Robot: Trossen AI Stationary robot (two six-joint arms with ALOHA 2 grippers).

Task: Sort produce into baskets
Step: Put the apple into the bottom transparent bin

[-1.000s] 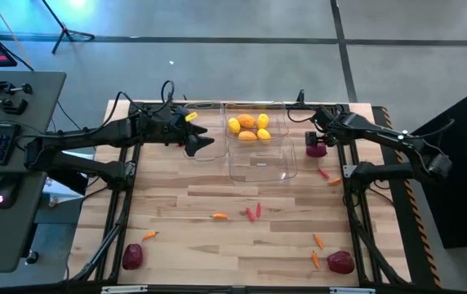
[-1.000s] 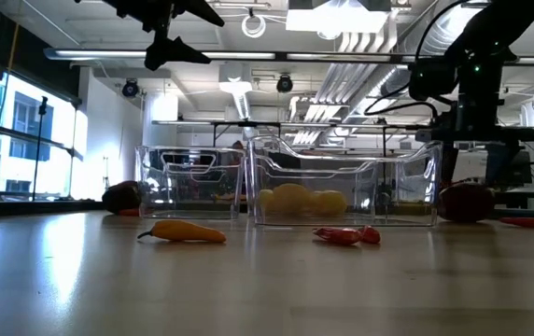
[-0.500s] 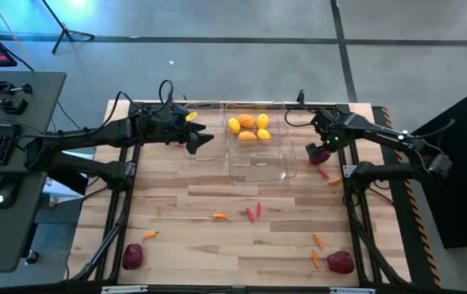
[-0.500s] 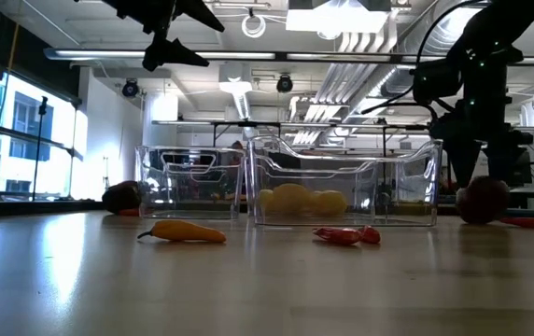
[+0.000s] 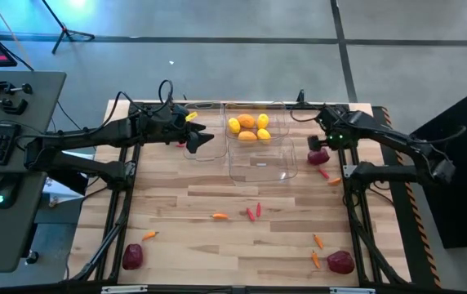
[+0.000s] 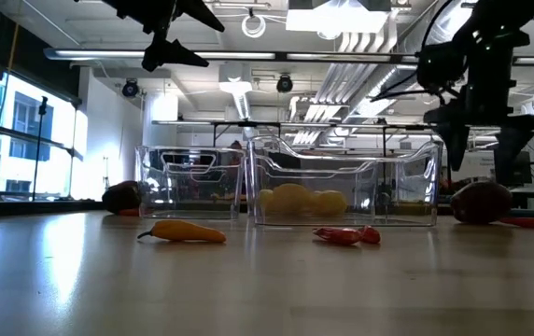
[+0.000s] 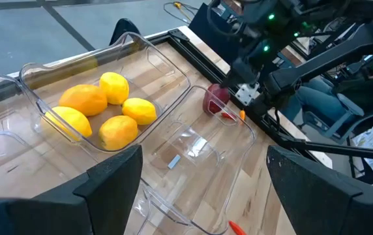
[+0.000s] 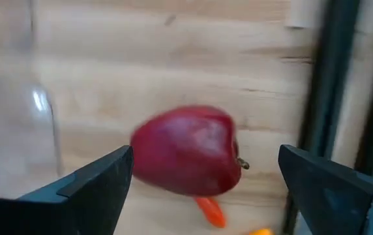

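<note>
My right gripper (image 6: 479, 149) is open and hangs just above a dark red round fruit (image 8: 186, 151), which lies on the table at the far right (image 5: 318, 158), touching neither finger. My left gripper (image 5: 198, 140) is open and empty, held high over the left clear bin (image 5: 203, 152). The far middle bin (image 7: 149, 53) holds several yellow and orange fruits (image 5: 249, 126). The nearer clear bin (image 5: 282, 167) holds nothing.
Small red and orange peppers lie on the wood at mid-table (image 5: 254, 212), near left (image 5: 150, 235), near right (image 5: 316, 249) and beside the red fruit (image 5: 330, 178). Dark red rounds sit at the near left (image 5: 133, 256) and near right (image 5: 340, 262) corners.
My right gripper came down with its fingers on either side of the red fruit, then rose again without it. The fruit has shifted a little toward the table's near right and lies on the wood. My left arm has kept still.
</note>
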